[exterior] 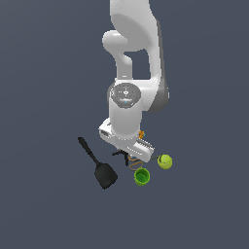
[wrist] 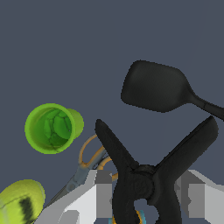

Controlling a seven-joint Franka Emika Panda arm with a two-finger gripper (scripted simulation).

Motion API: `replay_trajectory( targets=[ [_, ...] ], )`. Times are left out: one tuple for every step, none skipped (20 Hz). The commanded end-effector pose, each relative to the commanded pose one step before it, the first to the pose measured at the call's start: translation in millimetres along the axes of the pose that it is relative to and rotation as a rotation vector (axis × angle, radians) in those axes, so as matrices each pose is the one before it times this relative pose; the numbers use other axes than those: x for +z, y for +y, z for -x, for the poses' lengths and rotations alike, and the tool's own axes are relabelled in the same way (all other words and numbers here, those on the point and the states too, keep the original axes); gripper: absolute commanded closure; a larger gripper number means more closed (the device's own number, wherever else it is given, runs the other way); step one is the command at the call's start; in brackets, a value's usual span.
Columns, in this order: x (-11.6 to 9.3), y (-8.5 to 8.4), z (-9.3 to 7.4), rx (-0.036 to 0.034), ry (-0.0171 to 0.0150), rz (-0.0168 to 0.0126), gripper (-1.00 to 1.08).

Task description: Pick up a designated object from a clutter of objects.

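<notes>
The designated object, a black angular thing with pointed arms (wrist: 144,175), sits between my gripper's (wrist: 144,192) two grey fingers (wrist: 98,192), which stand open around it. In the exterior view it shows as a small black point (exterior: 118,153) sticking out beside the gripper (exterior: 127,154), low among the clutter. The black spatula (exterior: 97,165) lies to the exterior view's left, and its blade (wrist: 155,85) shows in the wrist view. The green cup (exterior: 141,176) (wrist: 52,128), the yellow-green ball (exterior: 165,161) (wrist: 19,203) and the orange-handled scissors (wrist: 89,151) lie close by.
An orange lump (exterior: 141,133) shows just behind the wrist. The arm's white links (exterior: 127,112) hang over the clutter. The grey floor (exterior: 48,204) spreads all around.
</notes>
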State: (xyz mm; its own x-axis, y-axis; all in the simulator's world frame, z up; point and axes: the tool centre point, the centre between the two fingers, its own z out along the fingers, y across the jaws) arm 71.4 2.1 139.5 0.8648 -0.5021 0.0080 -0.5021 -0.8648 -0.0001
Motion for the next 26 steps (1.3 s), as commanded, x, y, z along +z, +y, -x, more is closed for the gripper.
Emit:
replay_trajectory(
  targets=[
    [-20.64,-13.58,21.35,-0.00102,0.00008,-0.00007,1.08],
    [-8.43,-5.36,8.37,0.0,0.0,0.0,1.08],
    [-8.05,-5.8,8.51,-0.00069,-0.00042,0.00054,1.08],
    [-8.45,-5.36,8.33,0.0,0.0,0.0,1.08],
    [-8.45,-5.37,8.3,0.0,0.0,0.0,1.08],
    [-8.09,-5.81,8.45,-0.00065,-0.00029,0.00066,1.08],
    [-8.46,-5.37,8.25,0.0,0.0,0.0,1.08],
    [-8.46,-5.38,8.23,0.0,0.0,0.0,1.08],
    [-8.02,-5.92,8.42,-0.00077,-0.00028,0.00087,1.08],
    [-8.46,-5.4,8.18,0.0,0.0,0.0,1.08],
    [-8.46,-5.41,8.15,0.0,0.0,0.0,1.08],
    [-8.18,-5.73,8.25,-0.00047,-0.00023,0.00046,1.08],
    [-8.46,-5.44,8.11,0.0,0.0,0.0,1.08],
    [-8.45,-5.46,8.08,0.0,0.0,0.0,1.08],
    [-8.04,-5.88,8.18,-0.00069,-0.00054,0.00043,1.08],
    [-8.41,-5.51,8.01,0.0,0.0,0.0,1.08],
    [-8.38,-5.53,7.98,0.0,0.0,0.0,1.08],
    [-7.95,-5.73,7.86,-0.0006,-0.00077,0.00001,1.08],
    [-8.04,-5.41,7.63,0.0,0.0,0.0,1.08],
    [-7.52,-5.46,7.33,-0.00062,-0.001,-0.00023,1.08],
    [-7.48,-5.16,7.07,0.0,0.0,0.0,1.08],
    [-6.94,-4.98,6.6,-0.00039,-0.00083,-0.00034,1.08],
    [-6.57,-4.67,6.19,0.0,0.0,0.0,1.08],
    [-5.88,-4.31,5.5,-0.00035,-0.00083,-0.00039,1.08],
    [-5.42,-3.98,5.07,0.0,0.0,0.0,1.08],
    [-4.76,-3.57,4.35,-0.00037,-0.00101,-0.00053,1.08]
  ],
)
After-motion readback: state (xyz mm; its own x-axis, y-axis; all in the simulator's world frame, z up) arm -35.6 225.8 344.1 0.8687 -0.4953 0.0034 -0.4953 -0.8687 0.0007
